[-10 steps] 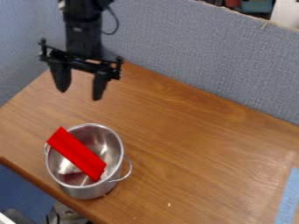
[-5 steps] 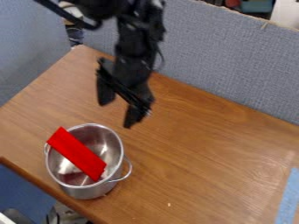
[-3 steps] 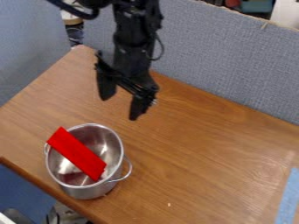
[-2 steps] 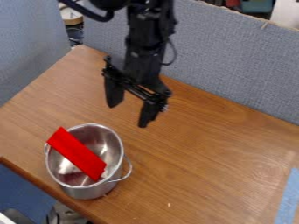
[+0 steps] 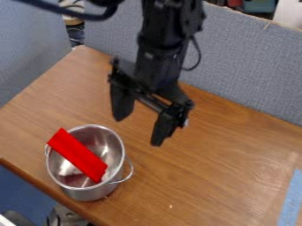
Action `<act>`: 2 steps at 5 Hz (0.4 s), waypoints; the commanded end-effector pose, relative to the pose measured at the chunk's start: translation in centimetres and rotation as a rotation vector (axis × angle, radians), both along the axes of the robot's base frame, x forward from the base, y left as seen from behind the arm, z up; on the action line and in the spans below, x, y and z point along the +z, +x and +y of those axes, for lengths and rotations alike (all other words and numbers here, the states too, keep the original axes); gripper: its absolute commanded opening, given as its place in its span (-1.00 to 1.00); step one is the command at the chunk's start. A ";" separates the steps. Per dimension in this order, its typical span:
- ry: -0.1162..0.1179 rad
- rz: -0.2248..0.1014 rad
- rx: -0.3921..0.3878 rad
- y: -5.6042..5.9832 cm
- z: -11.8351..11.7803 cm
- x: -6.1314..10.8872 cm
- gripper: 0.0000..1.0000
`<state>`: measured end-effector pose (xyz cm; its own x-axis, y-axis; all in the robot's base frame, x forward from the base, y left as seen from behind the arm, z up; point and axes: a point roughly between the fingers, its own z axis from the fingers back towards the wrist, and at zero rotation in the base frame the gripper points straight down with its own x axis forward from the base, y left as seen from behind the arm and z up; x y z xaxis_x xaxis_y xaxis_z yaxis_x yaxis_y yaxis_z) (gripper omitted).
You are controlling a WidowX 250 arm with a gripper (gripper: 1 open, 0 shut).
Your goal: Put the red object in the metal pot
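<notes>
The red object (image 5: 78,153) is a flat red block leaning tilted inside the metal pot (image 5: 113,179), one end sticking up over the pot's left rim. The shiny round pot stands near the table's front left edge. My gripper (image 5: 140,126) hangs above the table, up and to the right of the pot, pointing down. Its two dark fingers (image 5: 163,131) stand wide apart with nothing between them. The gripper touches neither the pot nor the block.
The wooden table (image 5: 224,159) stretches to the right and behind the pot. A blue-grey partition wall (image 5: 242,57) runs along the table's far edge. The table's front edge lies just below the pot.
The open gripper has swung from the far left of the table toward the middle and nearer the camera, rising a little. The red object and pot have stayed still.
</notes>
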<state>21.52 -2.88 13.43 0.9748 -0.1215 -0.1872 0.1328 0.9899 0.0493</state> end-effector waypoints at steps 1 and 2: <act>0.001 -0.043 0.095 0.1 2.2 1.3 1.00; 0.012 -0.054 0.185 -0.2 4.0 1.1 1.00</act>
